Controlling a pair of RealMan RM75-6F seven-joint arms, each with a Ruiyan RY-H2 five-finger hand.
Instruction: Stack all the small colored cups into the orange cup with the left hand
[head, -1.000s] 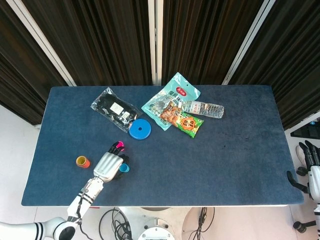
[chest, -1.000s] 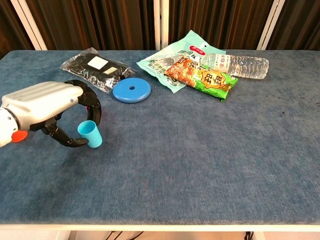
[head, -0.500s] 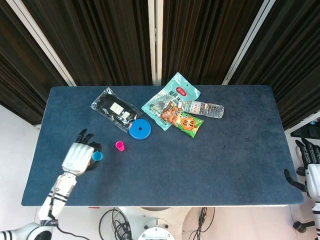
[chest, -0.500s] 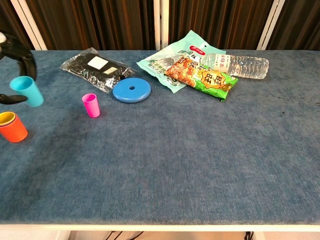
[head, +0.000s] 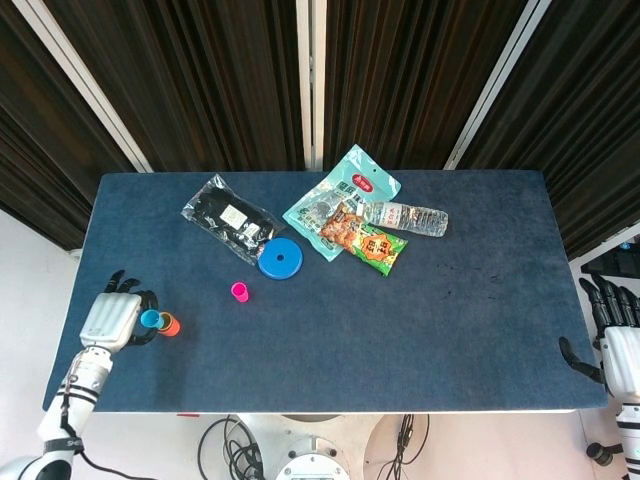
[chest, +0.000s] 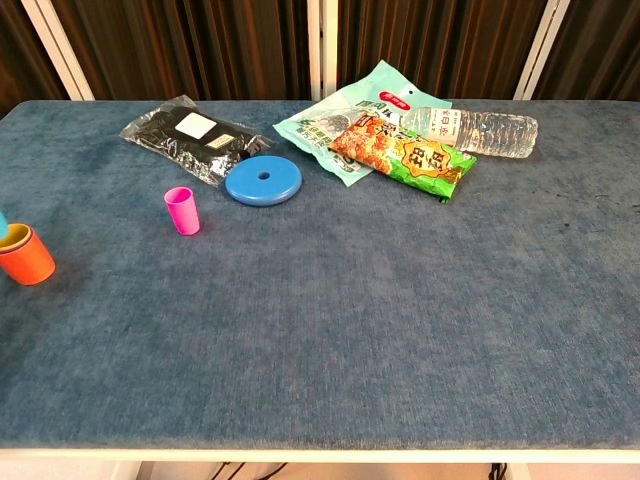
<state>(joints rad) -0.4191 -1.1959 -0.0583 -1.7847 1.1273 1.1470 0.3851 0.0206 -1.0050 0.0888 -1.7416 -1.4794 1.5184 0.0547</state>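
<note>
In the head view, the left hand (head: 112, 319) has travelled from beside the pink cup (head: 239, 291) across to the orange cup (head: 169, 324) near the table's (head: 480, 330) left edge, carrying the blue cup (head: 150, 318) with it. The fingers curl around the blue cup, which now sits just left of the orange cup and touching or nearly over its rim; whether it is already seated inside cannot be told from here. The pink cup stands alone, well to the right of the orange cup and just short of the blue disc (head: 280, 259). The right hand (head: 612, 345) hangs off the table's right edge, fingers spread, holding nothing.

In the chest view, the left hand has slipped out of frame; only a sliver of blue shows at the left border, just above the orange cup (chest: 27, 257), whose yellow liner cup (chest: 13, 235) is already nested. The pink cup (chest: 181, 211) waits to the right. I judge the blue cup is about to be dropped in, leaving pink as the last.
</note>
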